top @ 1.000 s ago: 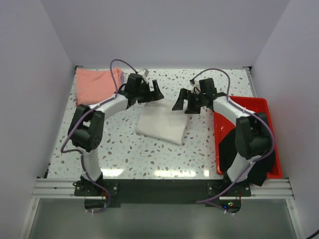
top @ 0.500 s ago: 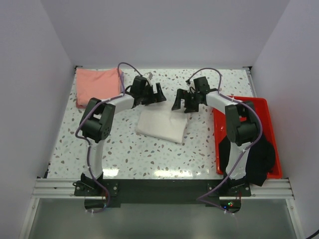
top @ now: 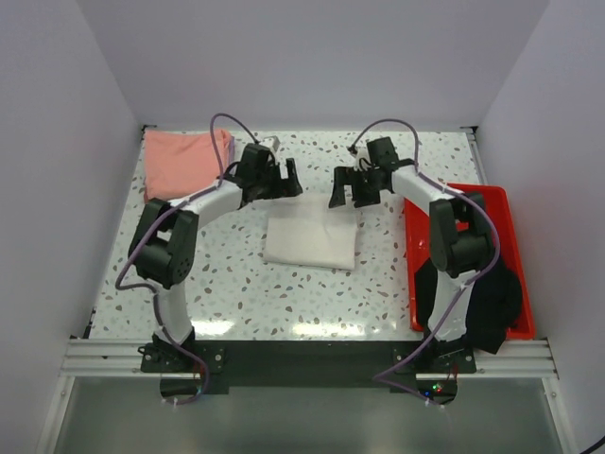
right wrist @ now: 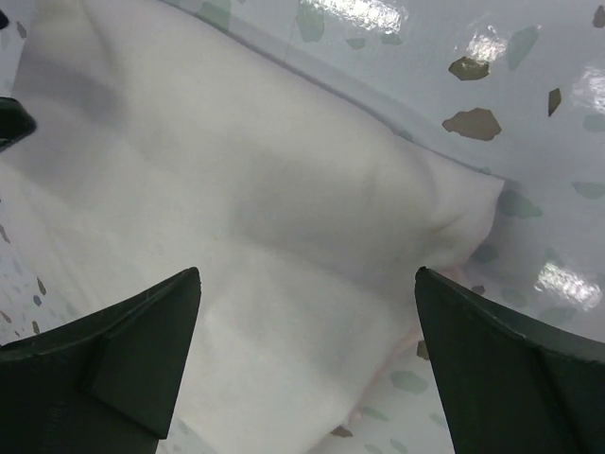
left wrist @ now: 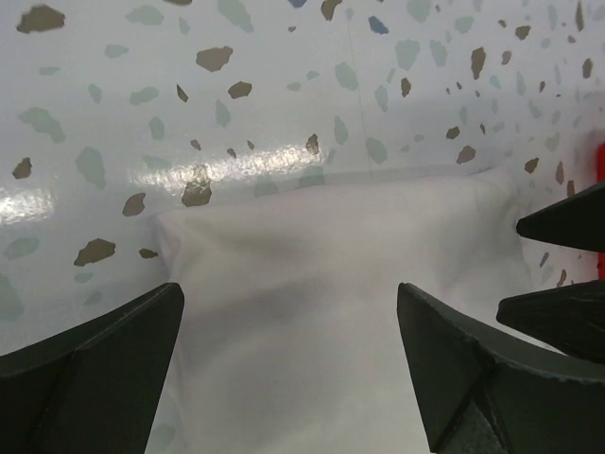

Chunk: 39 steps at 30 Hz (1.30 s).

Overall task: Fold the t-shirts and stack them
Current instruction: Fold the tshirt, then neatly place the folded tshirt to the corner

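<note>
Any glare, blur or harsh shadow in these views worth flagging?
Top external: sharp and evenly lit, with a glare band on the table along its near edge. Left wrist: a glare streak on the tabletop beyond the white t-shirt. Right wrist: bright glare patches upper right; soft shadows across the shirt's folds.

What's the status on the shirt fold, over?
Left hand and right hand open, over white shirt's far edge. Pink shirt folded, far-left corner. No obstruction seen.

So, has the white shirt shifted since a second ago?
Yes. The white shirt has turned counter-clockwise, its edges now square to the red tray.
</note>
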Each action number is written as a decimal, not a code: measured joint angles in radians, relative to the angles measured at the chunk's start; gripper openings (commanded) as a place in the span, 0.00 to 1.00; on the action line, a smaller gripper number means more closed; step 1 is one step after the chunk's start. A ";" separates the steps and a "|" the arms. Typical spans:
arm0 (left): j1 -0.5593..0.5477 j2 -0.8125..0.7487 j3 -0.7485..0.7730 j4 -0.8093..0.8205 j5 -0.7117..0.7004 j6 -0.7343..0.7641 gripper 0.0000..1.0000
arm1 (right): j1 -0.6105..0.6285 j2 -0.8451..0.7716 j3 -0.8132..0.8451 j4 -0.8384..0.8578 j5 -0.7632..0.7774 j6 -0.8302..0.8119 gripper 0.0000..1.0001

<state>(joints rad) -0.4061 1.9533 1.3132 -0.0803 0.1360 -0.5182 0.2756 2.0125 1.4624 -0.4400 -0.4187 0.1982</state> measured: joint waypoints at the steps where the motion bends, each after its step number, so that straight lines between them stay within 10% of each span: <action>1: 0.000 -0.031 0.000 -0.014 -0.008 0.010 1.00 | 0.000 -0.018 0.005 -0.018 0.008 -0.013 0.99; 17: 0.002 -0.395 -0.208 -0.123 -0.186 -0.001 1.00 | 0.067 -0.990 -0.452 0.008 0.196 0.046 0.99; 39: 0.000 -0.134 -0.227 -0.103 -0.090 -0.048 0.75 | 0.064 -1.182 -0.547 -0.140 0.429 0.052 0.99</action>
<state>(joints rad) -0.4057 1.8191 1.0859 -0.1829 0.0456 -0.5659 0.3401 0.8307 0.9157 -0.5797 0.0105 0.2504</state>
